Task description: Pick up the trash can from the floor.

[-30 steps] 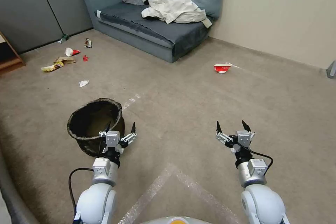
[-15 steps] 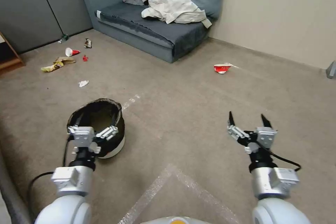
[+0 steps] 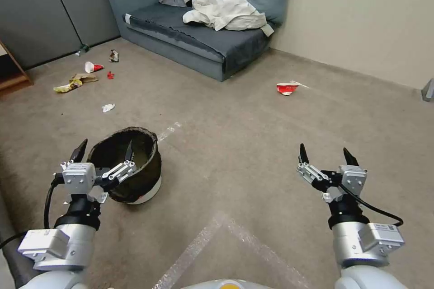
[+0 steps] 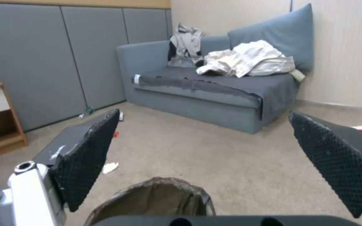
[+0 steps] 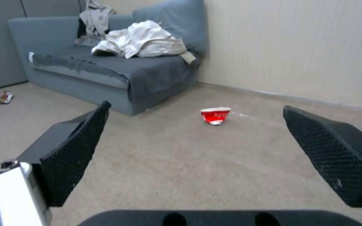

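Your left gripper [image 3: 105, 150] is spread wide, holding nothing, hovering at the near-left rim of the trash can [image 3: 135, 167]; one fingertip overlaps the bin's mouth, the other sits outside it. The bin stands on the floor [image 3: 235, 144], just ahead of that gripper. Your right gripper [image 3: 325, 156] is also spread, empty, well off to the side over bare carpet. Farther out you've got a red cup [image 3: 287, 87] and the sofa [image 3: 199, 31].

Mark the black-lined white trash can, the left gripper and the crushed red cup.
Round white trash can with black liner [image 3: 147, 169], head view, liner's side.
Left gripper [image 3: 103, 151], head view, between fingertips.
Crushed red paper cup [image 5: 215, 115], right wrist view, side.
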